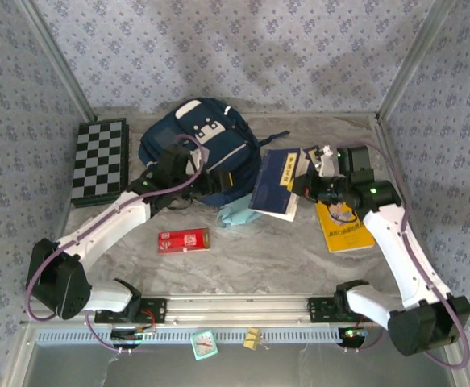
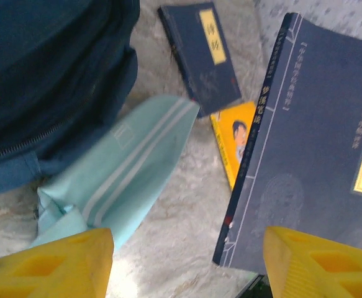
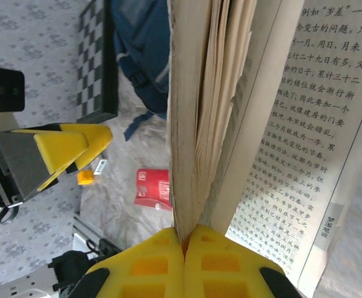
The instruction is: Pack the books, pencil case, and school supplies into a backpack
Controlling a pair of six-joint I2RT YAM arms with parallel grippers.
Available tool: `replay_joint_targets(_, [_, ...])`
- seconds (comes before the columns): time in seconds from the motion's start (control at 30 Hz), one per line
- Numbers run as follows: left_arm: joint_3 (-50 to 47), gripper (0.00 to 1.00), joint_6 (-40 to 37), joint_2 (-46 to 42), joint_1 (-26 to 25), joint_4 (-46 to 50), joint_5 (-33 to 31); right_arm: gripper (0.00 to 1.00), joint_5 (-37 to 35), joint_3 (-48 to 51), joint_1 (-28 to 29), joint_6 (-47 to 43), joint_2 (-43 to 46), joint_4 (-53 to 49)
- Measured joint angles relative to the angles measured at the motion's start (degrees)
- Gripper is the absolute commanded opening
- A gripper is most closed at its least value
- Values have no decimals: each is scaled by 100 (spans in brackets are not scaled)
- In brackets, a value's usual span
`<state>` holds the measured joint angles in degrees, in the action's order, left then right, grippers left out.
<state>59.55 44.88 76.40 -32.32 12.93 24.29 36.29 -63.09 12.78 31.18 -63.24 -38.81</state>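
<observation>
A: State of the left jaws?
B: Wide apart, empty, over the pencil case [image 2: 125, 167]; it lies at the backpack's [image 1: 198, 145] five o'clock, touching it.
A: The right jaws?
B: Pinched on the pages of an open navy book [image 1: 271, 189], at the desk's [image 1: 259, 258] two o'clock.

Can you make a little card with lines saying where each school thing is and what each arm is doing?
backpack: far middle of the table
pencil case: on the table, touching the backpack
red box: on the table, nearer than the backpack
yellow book: flat, right side
left end effector: open, beside the pencil case
right end effector: shut on the navy book, its pages fanned open
chequered board: far left
</observation>
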Motion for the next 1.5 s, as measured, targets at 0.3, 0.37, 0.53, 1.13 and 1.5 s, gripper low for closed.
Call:
replay_joint_targets(0.3, [15,72,216,232,271,-916,584,0,866,-120,76,7,-614,1189])
replay_joint_targets(0.37, [20,73,256,304,271,-1058,697,0,1034,-125,101,52,-667,1401])
replay_joint_targets(0.53, [20,73,317,448,264,-1316,920,0,1353,-136,166,144,-826,1847])
replay_joint_targets(1.13, [264,41,243,474,13,-1436,1086,0,1633,-136,63,223,-1384,2164])
replay_joint_targets(1.5, [382,7,356,570,-157,-1530,968,44,1709,-136,-2,44,-1456,2061])
